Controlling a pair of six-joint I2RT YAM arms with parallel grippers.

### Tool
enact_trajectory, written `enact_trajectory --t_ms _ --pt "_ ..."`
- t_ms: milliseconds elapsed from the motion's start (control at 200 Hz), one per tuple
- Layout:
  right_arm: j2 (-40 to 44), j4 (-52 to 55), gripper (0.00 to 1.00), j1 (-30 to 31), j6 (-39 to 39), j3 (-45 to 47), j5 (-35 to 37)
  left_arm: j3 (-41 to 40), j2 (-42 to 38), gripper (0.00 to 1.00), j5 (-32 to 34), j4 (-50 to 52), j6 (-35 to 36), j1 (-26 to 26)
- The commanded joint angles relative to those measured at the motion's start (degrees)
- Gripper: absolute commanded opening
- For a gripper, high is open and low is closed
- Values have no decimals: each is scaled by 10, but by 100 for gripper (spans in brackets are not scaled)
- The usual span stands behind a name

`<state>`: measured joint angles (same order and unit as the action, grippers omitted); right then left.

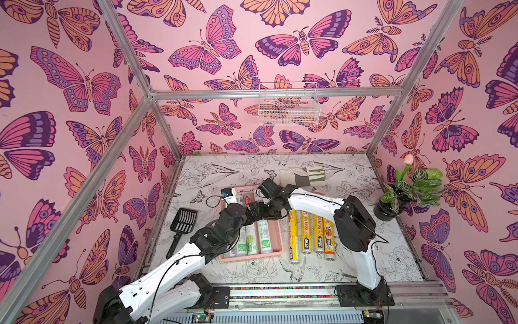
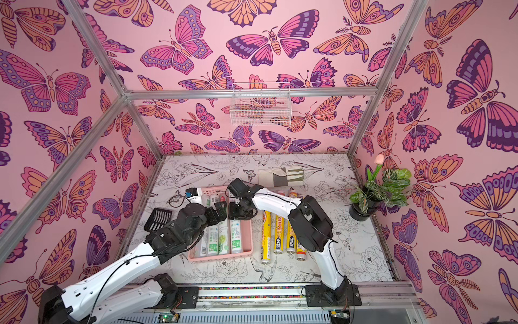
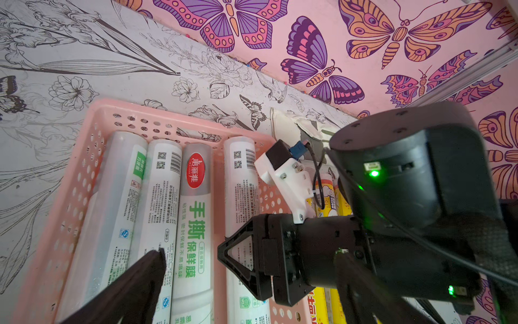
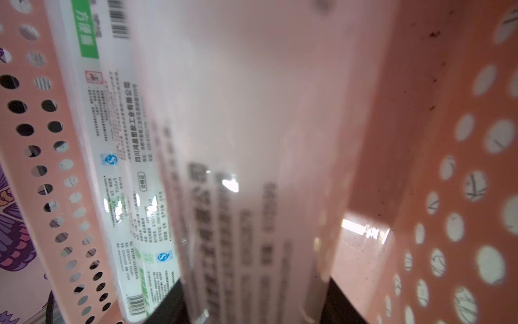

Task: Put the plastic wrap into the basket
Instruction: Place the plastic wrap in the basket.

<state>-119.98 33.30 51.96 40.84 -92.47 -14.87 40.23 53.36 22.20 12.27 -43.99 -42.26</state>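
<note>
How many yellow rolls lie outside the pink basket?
4 yellow rolls, side by side on the table beside the pink basket; far ends hidden under the right arm, where another could hide.

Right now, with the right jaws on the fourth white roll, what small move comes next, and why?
Probably open the right jaws to release: the white roll appears to lie inside the basket beside three other rolls; four yellow rolls wait on the table.

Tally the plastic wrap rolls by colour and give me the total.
White rolls with green print: 4
Yellow rolls: 4
Total: 8
</note>
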Motion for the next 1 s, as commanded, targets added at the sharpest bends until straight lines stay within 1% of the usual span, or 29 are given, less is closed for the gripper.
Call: enact_trajectory --t_ms 0,361,531,656,791,996 --pt "-6 14 46 7 7 -27 15 -6 -7 100 12 14 2 4" --pt "-18 13 54 11 13 -35 28 -1 -1 100 10 14 4 6" --pt "-16 12 56 13 16 -36 31 -1 2 100 8 14 3 8" --pt "-14 15 59 13 14 -36 35 -1 3 100 6 14 3 9" --pt "-11 13 61 14 14 -34 34 -1 3 100 4 14 1 9" --pt "9 3 60 17 20 -22 39 0 3 100 3 14 1 9"
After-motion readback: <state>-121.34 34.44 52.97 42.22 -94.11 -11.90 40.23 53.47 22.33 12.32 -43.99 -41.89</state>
